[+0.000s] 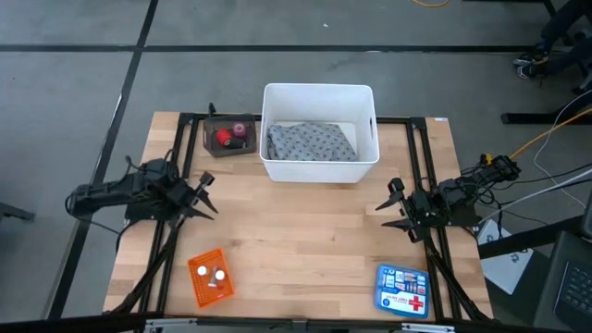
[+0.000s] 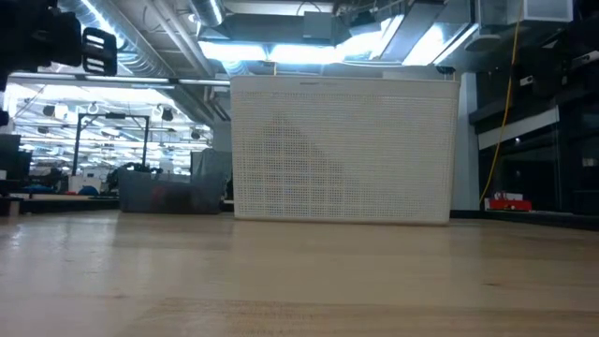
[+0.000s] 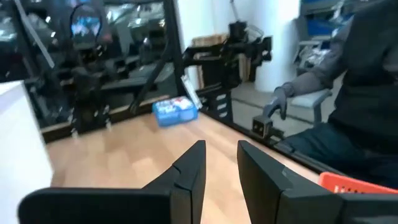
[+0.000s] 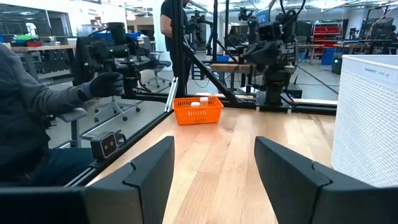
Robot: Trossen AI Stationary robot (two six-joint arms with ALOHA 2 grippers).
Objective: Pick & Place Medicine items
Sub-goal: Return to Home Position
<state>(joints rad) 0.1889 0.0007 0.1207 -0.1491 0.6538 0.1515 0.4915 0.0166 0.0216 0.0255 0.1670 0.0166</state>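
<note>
The left gripper (image 1: 207, 197) hangs over the table's left side, fingers slightly apart and empty. Near the front edge, the orange basket (image 1: 205, 294) holds white tablets (image 1: 220, 274). The dark tray (image 1: 207, 139) holds the red piece (image 1: 223, 138) and the pink piece (image 1: 242, 132). Just beside it, the white bin (image 1: 319, 168) holds the grey dotted cloth (image 1: 310, 141). The right gripper (image 1: 390, 207) is spread wide and empty at the right side. The low view shows the bin's perforated wall. Only the wrist views show a seated person's gloved hand (image 3: 277, 102).

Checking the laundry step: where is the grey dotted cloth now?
In the high view, the grey dotted cloth lies inside the white rectangular plastic bin at the table's top-centre edge, just right of a small dark tray.
</note>
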